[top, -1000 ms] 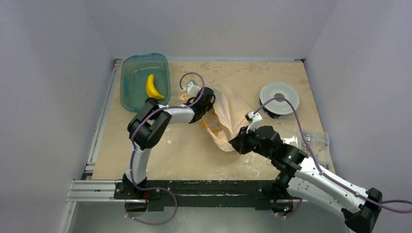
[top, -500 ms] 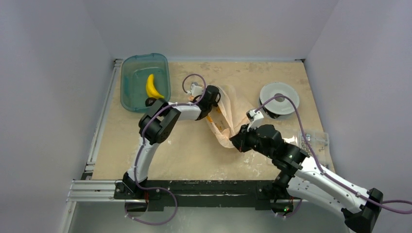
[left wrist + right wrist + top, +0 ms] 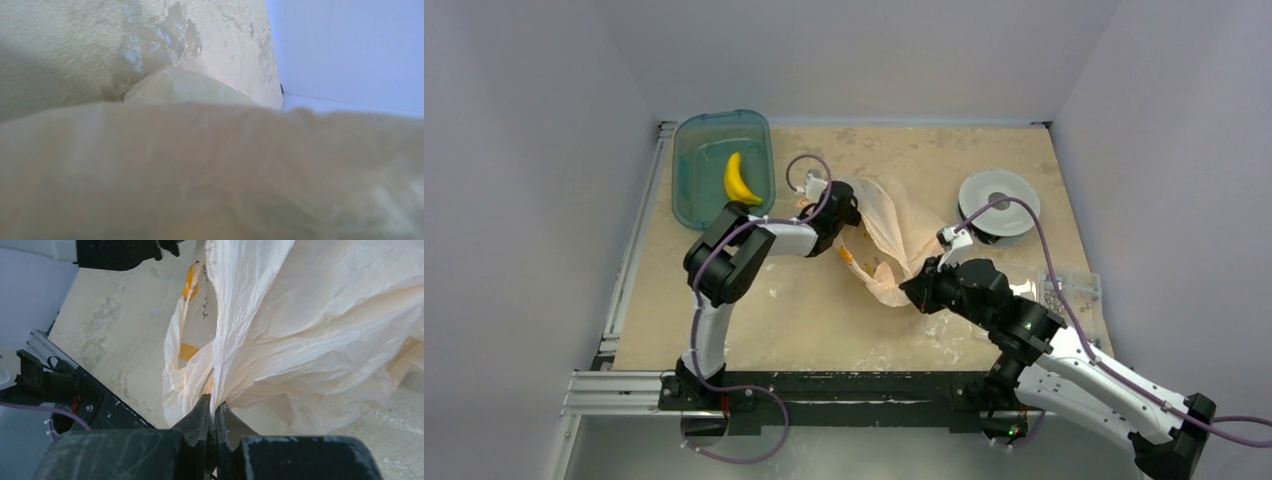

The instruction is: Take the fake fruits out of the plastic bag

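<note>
right pincer [image 3: 213, 414]: clamped on plastic bag [image 3: 310, 330] edge | left pincer [image 3: 841, 209]: in bag, width unclear | risk: film tears if tugged

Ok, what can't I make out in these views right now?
- Left claw jaws: top view, buried in the plastic bag; their gap can't be seen.
- Left wrist view: blurred bag film covers its lower half.
- Any fruits inside the bag: every view, hidden by the film.

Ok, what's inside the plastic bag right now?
The left gripper reaches into the plastic bag; its film covers the lower half of the left wrist view. Any fruit inside is hidden by the film.
</note>
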You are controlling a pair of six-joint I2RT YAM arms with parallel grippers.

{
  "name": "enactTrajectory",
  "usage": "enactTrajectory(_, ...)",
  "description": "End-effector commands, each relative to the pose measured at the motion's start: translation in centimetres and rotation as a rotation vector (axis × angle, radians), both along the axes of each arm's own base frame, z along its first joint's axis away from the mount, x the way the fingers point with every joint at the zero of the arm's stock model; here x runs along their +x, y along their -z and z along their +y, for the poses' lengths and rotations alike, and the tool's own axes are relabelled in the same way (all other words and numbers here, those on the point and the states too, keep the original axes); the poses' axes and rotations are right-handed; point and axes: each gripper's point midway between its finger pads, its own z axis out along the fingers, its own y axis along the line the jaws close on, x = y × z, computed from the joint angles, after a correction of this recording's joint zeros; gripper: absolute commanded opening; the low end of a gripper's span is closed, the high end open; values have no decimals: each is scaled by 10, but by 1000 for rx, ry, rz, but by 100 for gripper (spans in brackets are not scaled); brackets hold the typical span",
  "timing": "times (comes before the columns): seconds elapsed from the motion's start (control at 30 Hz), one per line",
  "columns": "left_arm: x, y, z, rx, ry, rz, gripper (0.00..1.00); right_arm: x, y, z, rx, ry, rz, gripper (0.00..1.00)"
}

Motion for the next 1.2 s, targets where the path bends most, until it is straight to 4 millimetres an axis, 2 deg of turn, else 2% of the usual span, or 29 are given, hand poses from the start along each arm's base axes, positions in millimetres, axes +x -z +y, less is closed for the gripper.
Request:
enactTrajectory(0.0, -27, -53, 0, -107, 127, -130, 5, 9, -5, -2, -14, 31, -34, 0)
enactTrajectory(0.13, -51, -62, -10, -201, 255, -172, 0, 14, 2, -4, -48, 48, -39, 0)
enactTrajectory(0.23, -73, -70, -23, -237, 366, -173, 0, 18, 8, -8, -74, 77, -34, 0)
enactTrajectory(0.33, -95, -77, -19, -189, 430, -173, 0, 21, 15, -11, -93, 109, -17, 0)
enactTrajectory(0.43, -113, -71, -7, -51, 470, -152, 0, 25, 16, -10, -88, 125, -21, 0)
enactTrajectory(0.57, -129, -64, 12, 167, 531, -109, 0, 30, 18, -10, -101, 144, -23, 0)
enactTrajectory(0.67, -138, -59, 23, 265, 563, -66, 0, 34, 22, -9, -124, 151, -23, 0)
enactTrajectory(0.83, -142, -43, 10, 211, 648, -12, 0, 37, 22, -9, -137, 155, -25, 0)
enactTrajectory(0.93, -143, -23, 8, 219, 661, 49, 9, 36, 23, -9, -135, 153, -23, 0)
enactTrajectory(1.0, -144, -10, 14, 248, 652, 62, 25, 33, 25, -9, -127, 148, -16, 0)
enactTrajectory(1.1, -144, -2, 27, 348, 650, 53, 45, 30, 26, -8, -111, 137, -8, 0)
enactTrajectory(1.17, -146, -3, 34, 410, 674, 61, 66, 29, 25, -7, -106, 131, -10, 0)
